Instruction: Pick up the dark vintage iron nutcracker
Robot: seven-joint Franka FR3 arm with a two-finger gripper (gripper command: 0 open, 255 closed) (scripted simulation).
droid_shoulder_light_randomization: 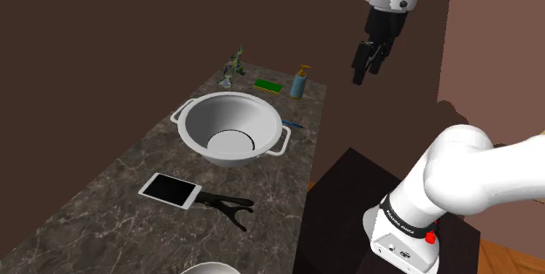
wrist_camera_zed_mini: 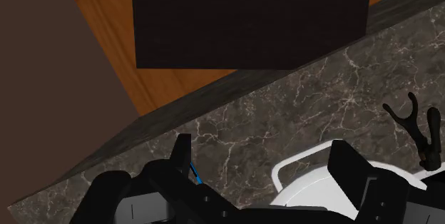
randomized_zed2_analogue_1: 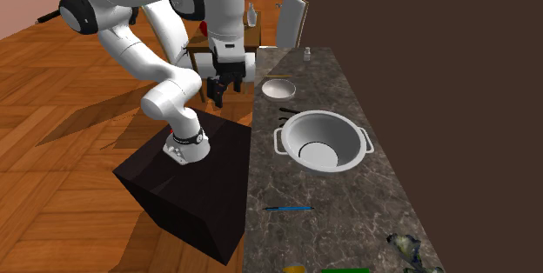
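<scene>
in the shoulder view, a white-framed tablet (droid_shoulder_light_randomization: 170, 190) lies at the left, right against the dark nutcracker (droid_shoulder_light_randomization: 229, 204). the nutcracker rests flat on the marbled bench (droid_shoulder_light_randomization: 105, 202) on the near side of the white bowl (droid_shoulder_light_randomization: 231, 126), handles splayed, its long axis running across the bench toward the right-hand edge. further right and much higher, the hand (droid_shoulder_light_randomization: 369, 54) hangs out past that edge, fingers (wrist_camera_zed_mini: 182, 151) spread and empty, so the reach looks to be down and leftward, where the freest room is between nutcracker and edge.
</scene>
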